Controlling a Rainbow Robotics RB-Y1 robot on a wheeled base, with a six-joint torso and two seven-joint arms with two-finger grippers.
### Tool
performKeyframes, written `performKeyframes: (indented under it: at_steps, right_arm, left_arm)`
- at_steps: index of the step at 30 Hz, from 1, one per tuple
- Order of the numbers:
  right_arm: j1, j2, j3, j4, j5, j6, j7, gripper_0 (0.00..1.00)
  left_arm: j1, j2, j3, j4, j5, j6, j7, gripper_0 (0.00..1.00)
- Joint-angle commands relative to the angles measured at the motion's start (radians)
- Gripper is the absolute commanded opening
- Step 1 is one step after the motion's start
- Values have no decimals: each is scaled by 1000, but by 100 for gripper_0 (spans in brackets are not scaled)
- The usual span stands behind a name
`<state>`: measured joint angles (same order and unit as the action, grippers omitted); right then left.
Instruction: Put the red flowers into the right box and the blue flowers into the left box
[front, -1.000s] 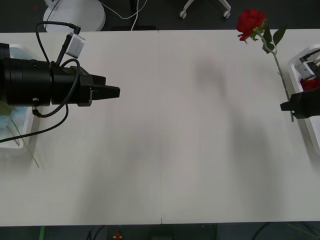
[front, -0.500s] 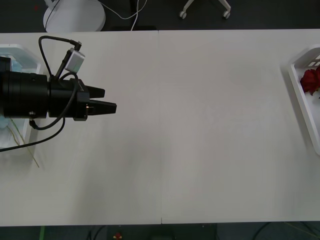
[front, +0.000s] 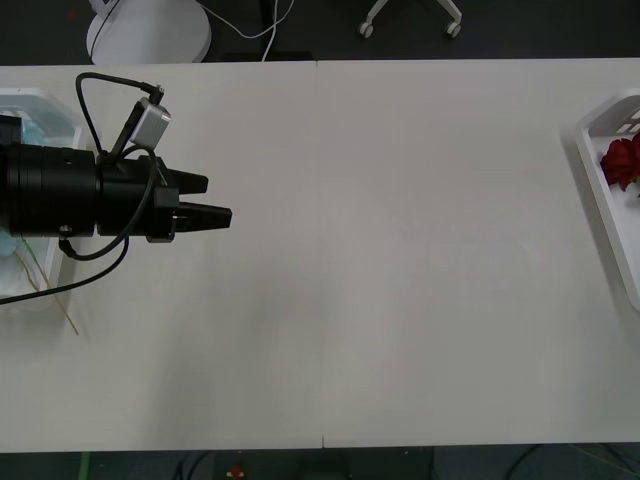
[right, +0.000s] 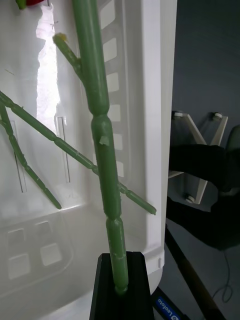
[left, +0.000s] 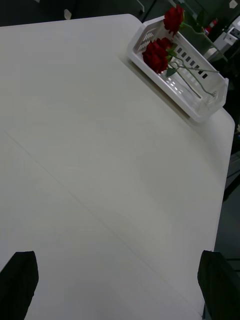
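1 rose stem (right: 102, 145) is pinched tight by the right gripper (right: 120, 285) above the right box (right: 150, 100). If released w/ the stem tilted, it could be hung over the rim. The left gripper (front: 205, 200) is held parted, empty, near the left box (front: 45, 100).

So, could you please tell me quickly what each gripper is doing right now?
Left gripper: open, empty, over the white table.
Right gripper: closed on a red rose's thin green stem.
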<state>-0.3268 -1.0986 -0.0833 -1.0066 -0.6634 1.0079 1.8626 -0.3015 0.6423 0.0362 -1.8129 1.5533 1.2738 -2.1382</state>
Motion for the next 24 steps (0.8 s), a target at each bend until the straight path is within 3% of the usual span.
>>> performKeyframes:
  at_steps: [1, 3, 4, 5, 8, 11, 18, 24]
  right_arm:
    - [-14, 22, 19, -1, 18, -8, -36, 0]
    - [-18, 22, 25, -1, 15, -6, -36, 0]
    - [-20, 25, 30, -1, 10, -6, -36, 5]
    - [-21, 26, 31, -1, 7, -6, -37, 21]
    - [-20, 29, 36, -1, 1, -6, -39, 50]
    - [-21, 29, 36, -1, -21, -6, -34, 68]
    - [-77, -10, 30, -12, -151, 71, -11, 83]
    - [-129, -90, 27, -113, -309, 166, 15, 87]
  left_arm:
    - [18, 37, -6, 23, 18, -22, -49, 92]
    - [18, 37, -6, 23, 18, -22, -49, 92]
    - [18, 37, -6, 23, 18, -22, -49, 92]
    - [18, 37, -6, 23, 18, -22, -49, 92]
    - [18, 37, -6, 23, 18, -22, -49, 93]
    - [18, 37, -6, 23, 18, -22, -49, 92]
    - [18, 37, -6, 23, 18, -22, -49, 92]
    - [18, 37, -6, 23, 18, -22, -49, 92]
